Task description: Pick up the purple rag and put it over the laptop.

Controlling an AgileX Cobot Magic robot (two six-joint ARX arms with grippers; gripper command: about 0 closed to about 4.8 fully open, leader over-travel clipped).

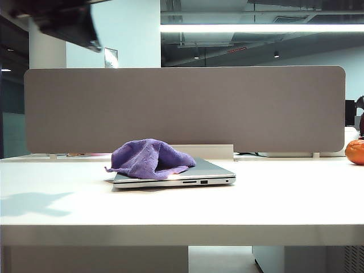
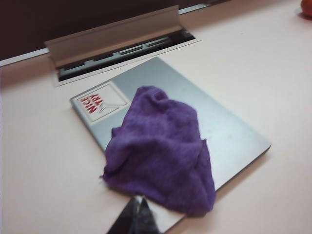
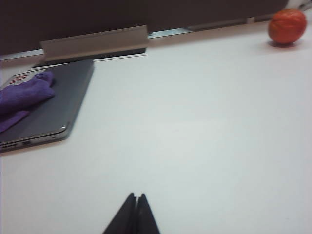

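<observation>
The purple rag (image 1: 151,159) lies bunched in a heap on the closed silver laptop (image 1: 213,169) at the table's middle. It covers the left and middle of the lid and hangs a little over the front left edge. From the left wrist view the rag (image 2: 161,151) leaves the white sticker (image 2: 100,102) and the far side of the laptop (image 2: 234,139) bare. My left gripper (image 2: 138,199) is shut and empty, raised high over the table's front left. My right gripper (image 3: 136,195) is shut and empty over bare table, well away from the laptop (image 3: 53,112) and the rag (image 3: 22,97).
A grey partition (image 1: 182,108) stands along the back of the white table (image 1: 182,210). Behind the laptop is an open cable slot with a raised flap (image 2: 117,36). An orange fruit (image 1: 355,152) rests at the far right. A dark blurred part of the left arm (image 1: 65,23) shows at upper left.
</observation>
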